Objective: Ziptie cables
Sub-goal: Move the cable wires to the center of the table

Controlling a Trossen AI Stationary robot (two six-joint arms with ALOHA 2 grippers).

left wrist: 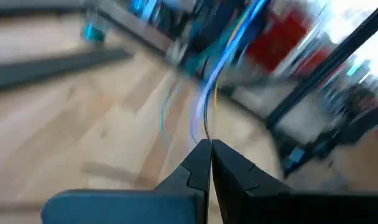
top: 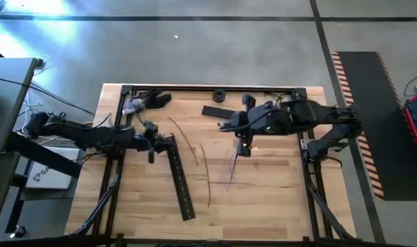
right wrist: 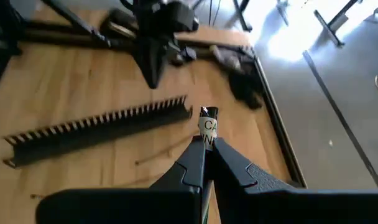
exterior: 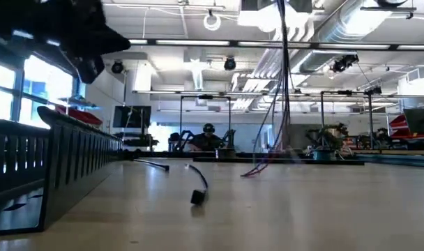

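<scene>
The right end effector (top: 244, 148) hangs over the middle of the wooden tabletop (top: 277, 199). Its fingers are pressed together on the cables (top: 233, 168), a small bunch of thin wires that dangles down from it and touches the wood. A few more thin wires (top: 195, 154) lie loose nearby. The left end effector (top: 151, 155) is pressed together with nothing in it, just beside the long black slotted strip (top: 179, 177).

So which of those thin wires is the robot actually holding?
The bunch hanging from the right gripper, whose fingers are shut on it, with its ends trailing on the table. The other wires lie flat and loose on the wood.
</scene>
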